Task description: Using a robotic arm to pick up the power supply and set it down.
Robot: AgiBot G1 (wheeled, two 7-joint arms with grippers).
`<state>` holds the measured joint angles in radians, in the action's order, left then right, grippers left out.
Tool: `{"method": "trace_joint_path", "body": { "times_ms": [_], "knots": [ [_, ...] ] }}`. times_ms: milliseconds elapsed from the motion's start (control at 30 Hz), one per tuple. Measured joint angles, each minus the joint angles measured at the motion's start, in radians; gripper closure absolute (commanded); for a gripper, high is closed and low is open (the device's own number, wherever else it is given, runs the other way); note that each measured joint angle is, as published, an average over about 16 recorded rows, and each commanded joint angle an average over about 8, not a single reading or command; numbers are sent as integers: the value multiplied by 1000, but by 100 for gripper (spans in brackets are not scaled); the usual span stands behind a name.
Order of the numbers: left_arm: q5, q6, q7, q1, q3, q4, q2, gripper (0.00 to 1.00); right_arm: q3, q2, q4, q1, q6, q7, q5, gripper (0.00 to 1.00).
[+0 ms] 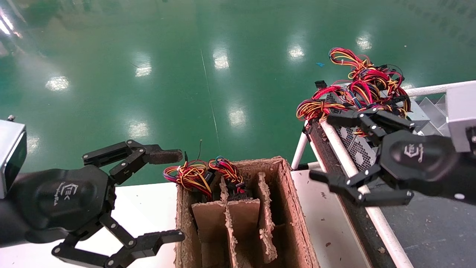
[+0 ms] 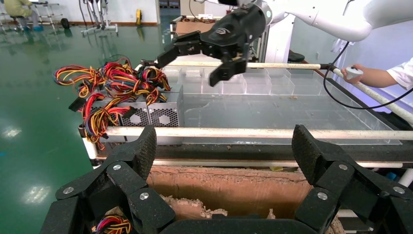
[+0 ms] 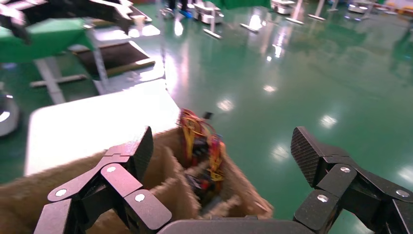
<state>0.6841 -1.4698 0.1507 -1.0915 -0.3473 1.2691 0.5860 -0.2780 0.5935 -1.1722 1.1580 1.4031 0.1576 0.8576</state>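
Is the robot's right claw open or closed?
Open. The right gripper has its black fingers spread wide with nothing between them, beside the power supply.

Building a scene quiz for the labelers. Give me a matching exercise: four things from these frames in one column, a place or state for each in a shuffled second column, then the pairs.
Things:
1. left gripper
2. right gripper
3. power supply
4. cardboard box

Places or states:
A. brown, split by dividers, wire bundles at its far end
B. open, empty, over the white table beside the box
C. grey, vented, on the rack under red-yellow wires
D. open, empty, at the rack's white rail

Pairs: 1-B, 2-D, 3-C, 4-A
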Motion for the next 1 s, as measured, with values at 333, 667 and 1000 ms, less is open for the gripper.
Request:
{"method": "trace_joint_path", "body": {
  "times_ms": [333, 667, 1000],
  "knots": [
    [0, 0, 0, 0, 0, 0, 0, 0, -1, 11, -68, -51, 56, 18, -77, 0],
    [0, 0, 0, 0, 0, 0, 0, 0, -1, 18, -115, -86, 95, 30, -131, 0],
    [0, 0, 0, 0, 0, 0, 0, 0, -1, 19, -120, -90, 99, 32, -138, 0]
  ]
}}
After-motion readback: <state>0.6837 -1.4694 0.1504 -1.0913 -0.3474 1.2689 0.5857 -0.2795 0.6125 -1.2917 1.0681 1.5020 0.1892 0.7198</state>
